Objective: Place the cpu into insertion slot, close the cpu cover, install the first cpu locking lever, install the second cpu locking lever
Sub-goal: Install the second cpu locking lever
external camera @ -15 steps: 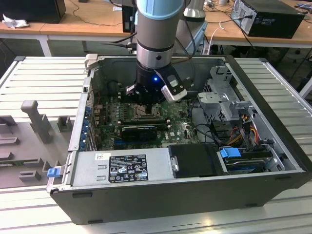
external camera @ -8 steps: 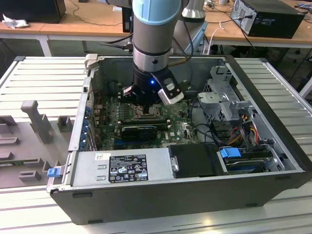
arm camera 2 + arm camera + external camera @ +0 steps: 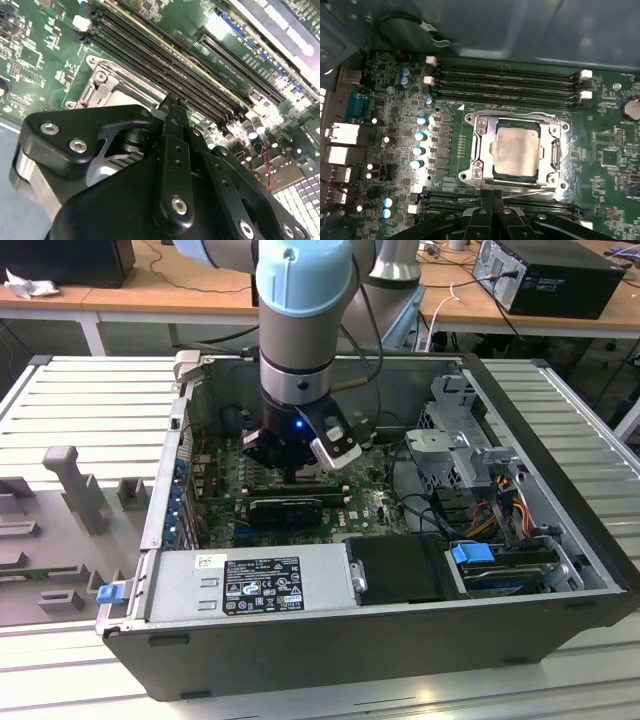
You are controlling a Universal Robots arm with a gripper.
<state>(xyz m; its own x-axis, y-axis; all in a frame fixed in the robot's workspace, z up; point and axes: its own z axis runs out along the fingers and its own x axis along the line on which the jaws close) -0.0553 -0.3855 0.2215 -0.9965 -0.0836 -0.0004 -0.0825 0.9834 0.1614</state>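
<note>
The cpu [image 3: 516, 150], a pale silvery square chip, lies flat in the insertion slot [image 3: 470, 120] on the green motherboard. The cpu cover [image 3: 484, 150], a silver frame plate, lies down around the chip. A thin metal locking lever [image 3: 532, 190] runs along the socket edge nearest my gripper. My gripper [image 3: 491, 194] has its black fingers shut together, tips right at that edge and lever. In the second wrist view the gripper [image 3: 172, 102] points at the slot's rim [image 3: 107, 82]. In the exterior view the gripper [image 3: 290, 472] reaches down into the open computer case.
Long black memory slots [image 3: 510, 82] run beside the socket on the far side, with more on the gripper's side. A black expansion card [image 3: 290, 508], the power supply [image 3: 250, 585], a drive cage [image 3: 455, 440] and cables [image 3: 420, 505] crowd the case. Upright capacitors [image 3: 420, 135] line one side of the socket.
</note>
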